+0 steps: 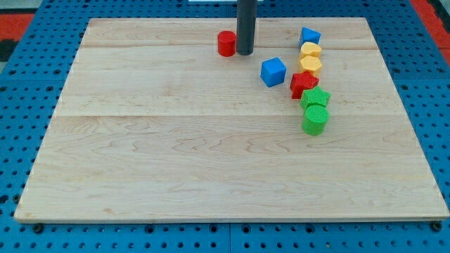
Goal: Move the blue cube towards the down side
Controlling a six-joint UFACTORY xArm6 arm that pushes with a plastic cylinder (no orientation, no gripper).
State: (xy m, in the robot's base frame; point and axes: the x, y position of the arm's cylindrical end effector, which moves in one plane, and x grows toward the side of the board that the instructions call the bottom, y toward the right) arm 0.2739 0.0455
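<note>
The blue cube (273,72) lies on the wooden board (211,154) in the upper right part of the view. My tip (244,53) stands up and to the left of it, apart from it by a small gap. The rod comes down from the view's top. A red cylinder (226,43) sits right next to the tip on its left.
To the cube's right runs a column of blocks: a blue block (309,36) at the top, two yellow blocks (311,50) (310,65), a red star (303,83), a green star (316,98) and a green cylinder (315,120).
</note>
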